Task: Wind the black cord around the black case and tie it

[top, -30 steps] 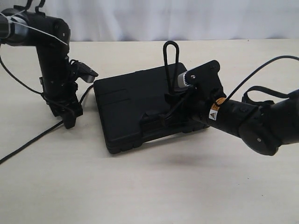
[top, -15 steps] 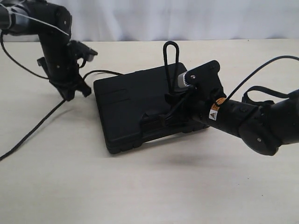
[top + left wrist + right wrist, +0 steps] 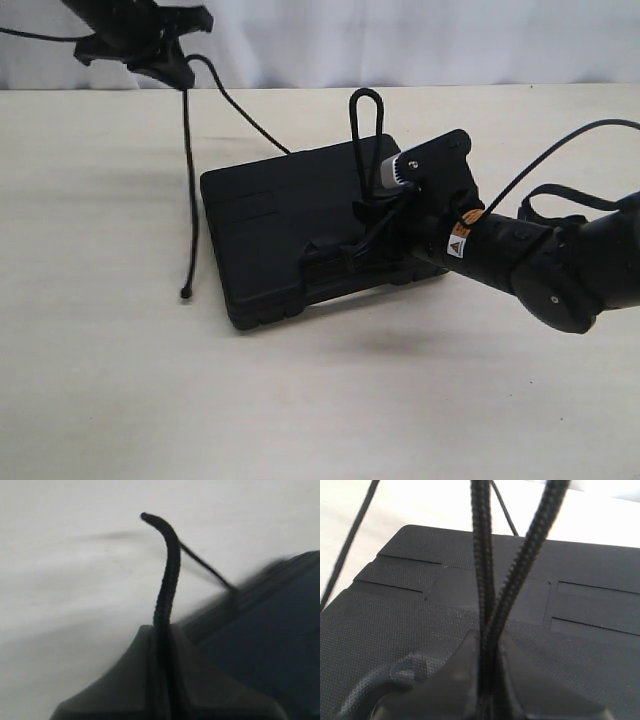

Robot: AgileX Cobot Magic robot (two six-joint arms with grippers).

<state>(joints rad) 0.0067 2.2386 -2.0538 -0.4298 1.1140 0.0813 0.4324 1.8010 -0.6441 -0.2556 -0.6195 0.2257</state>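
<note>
Risen to upper left, the left gripper [image 3: 172, 66] clamps the black cord [image 3: 188, 190], the right gripper [image 3: 372, 212] pinching it too over the black case [image 3: 265, 225]; wrapping probably needs the dangling tail swept around.

Left gripper [image 3: 180, 75] hangs high, jaws pinched; right gripper [image 3: 370, 213] low, likewise pinched.

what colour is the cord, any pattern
The cord is black with a braided weave, clearest in the right wrist view.
</note>
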